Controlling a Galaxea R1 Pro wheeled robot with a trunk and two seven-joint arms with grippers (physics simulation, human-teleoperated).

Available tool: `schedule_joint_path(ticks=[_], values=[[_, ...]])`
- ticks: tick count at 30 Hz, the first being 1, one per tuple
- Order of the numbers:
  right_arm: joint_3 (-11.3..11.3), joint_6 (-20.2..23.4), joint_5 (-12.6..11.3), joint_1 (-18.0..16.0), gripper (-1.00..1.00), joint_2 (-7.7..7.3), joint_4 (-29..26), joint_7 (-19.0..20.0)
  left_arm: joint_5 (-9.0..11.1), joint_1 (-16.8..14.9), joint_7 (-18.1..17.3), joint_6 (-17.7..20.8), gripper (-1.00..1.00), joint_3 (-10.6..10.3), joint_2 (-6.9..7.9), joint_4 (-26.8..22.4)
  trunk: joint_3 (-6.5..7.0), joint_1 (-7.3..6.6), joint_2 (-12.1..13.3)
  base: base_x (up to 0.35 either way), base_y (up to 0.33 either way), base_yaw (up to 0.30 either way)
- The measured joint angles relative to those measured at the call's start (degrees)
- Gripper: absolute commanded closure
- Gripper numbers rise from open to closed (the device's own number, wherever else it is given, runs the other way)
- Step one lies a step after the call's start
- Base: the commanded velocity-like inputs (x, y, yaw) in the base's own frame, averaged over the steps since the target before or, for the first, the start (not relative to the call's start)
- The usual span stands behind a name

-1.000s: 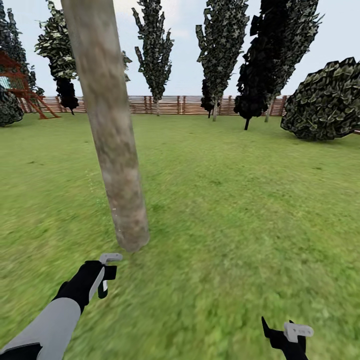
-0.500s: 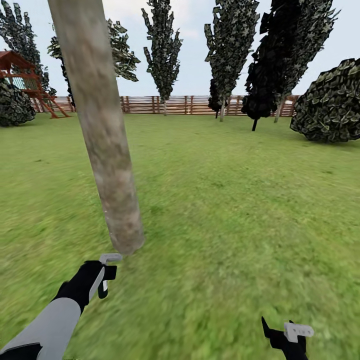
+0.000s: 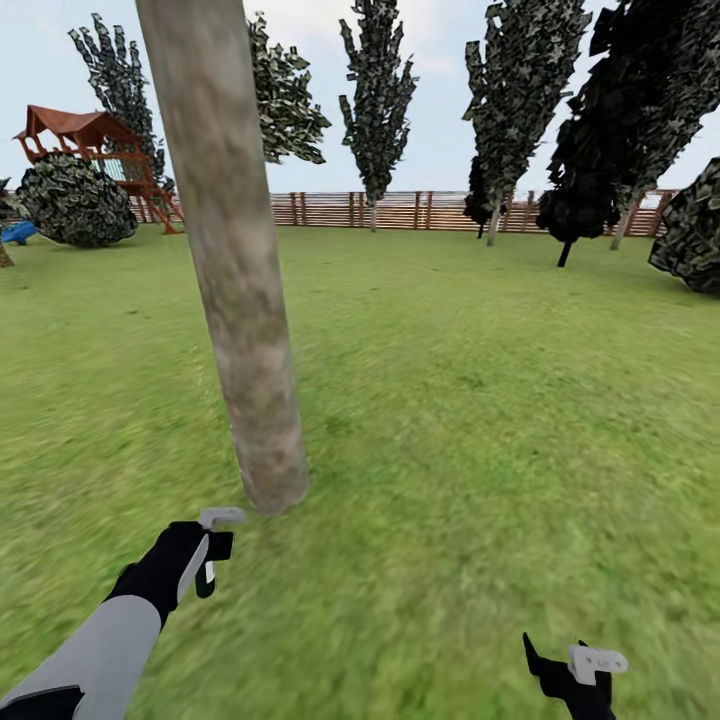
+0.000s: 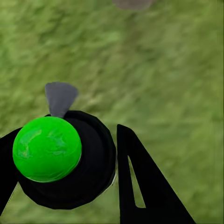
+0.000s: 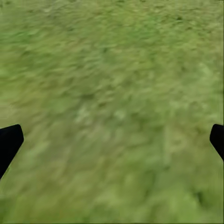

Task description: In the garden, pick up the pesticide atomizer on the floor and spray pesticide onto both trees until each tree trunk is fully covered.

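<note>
Item: my left claw (image 4: 100, 163) clamps the pesticide atomizer (image 4: 65, 161). Tree trunk (image 3: 235, 270) just ahead, axis upright, nearer this arm. Right claw (image 5: 112, 140) spread wide, empty.

trunk (image 3: 235, 270): you've got bark-like skin, mottled grey-brown, matt, looks smooth.
grass (image 3: 480, 400): soft blurry green, matt, no shine.
fence (image 3: 420, 210): brown wood slats, matt.
spray bottle (image 4: 65, 161): black plastic body, w/ glossy bright-green round cap, highlights on it.
left gripper (image 3: 212, 548): your tips are black matt plastic; wrist black, forearm smooth light grey.
right gripper (image 3: 580, 668): black matt parts, pale grey mount.
</note>
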Motion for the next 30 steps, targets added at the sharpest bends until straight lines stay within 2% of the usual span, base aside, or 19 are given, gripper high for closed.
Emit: schedule_joint_path(ticks=[5, 16, 18, 20, 23, 26, 30], values=[[0.00, 0.01, -0.04, 0.00, -1.00, 0.00, -0.08, 0.00, -0.01, 0.00, 0.02, 0.00, 1.00, 0.25, 0.07, -0.15, 0.00, 0.00, 0.00, 0.186, -0.002, 0.086], [-0.04, 0.01, -0.05, 0.00, -1.00, 0.00, -0.08, -0.08, -0.20, -0.35, -0.50, 1.08, 1.00, -0.16, 0.01, 0.14, 0.00, 0.00, 0.00, 0.009, 0.000, 0.003], [-0.07, 0.01, -0.05, 0.00, -1.00, 0.00, -0.08, -0.09, -0.05, -0.80, -0.54, 1.30, 1.00, -0.15, -0.44, 0.50, 0.00, 0.00, 0.00, 0.000, 0.000, 0.000], [-0.05, 0.01, -0.05, 0.00, -1.00, 0.00, -0.09, -0.09, 0.00, -1.92, -0.29, 4.26, 1.00, -0.19, -1.66, 0.74, 0.00, 0.00, 0.00, 0.000, 0.000, 0.000], [-0.08, 0.01, -0.12, 0.00, -1.00, 0.00, -0.16, -0.09, 0.16, -4.69, -0.02, 8.34, 1.00, -0.12, -2.16, 2.61, 0.00, 0.00, 0.00, 0.000, 0.000, 0.000], [-0.08, 0.01, -0.13, 0.00, -1.00, 0.00, -0.25, -0.09, 0.14, -6.51, 0.02, 8.87, 1.00, -0.04, -3.48, 5.63, 0.00, 0.00, 0.00, 0.000, 0.000, -0.023], [-0.08, 0.01, -0.13, 0.00, -1.00, 0.00, -0.30, -0.09, -0.48, -6.39, -0.12, 8.85, 1.00, -0.34, -3.70, 6.23, 0.00, 0.00, 0.00, 0.000, 0.000, -0.220]])
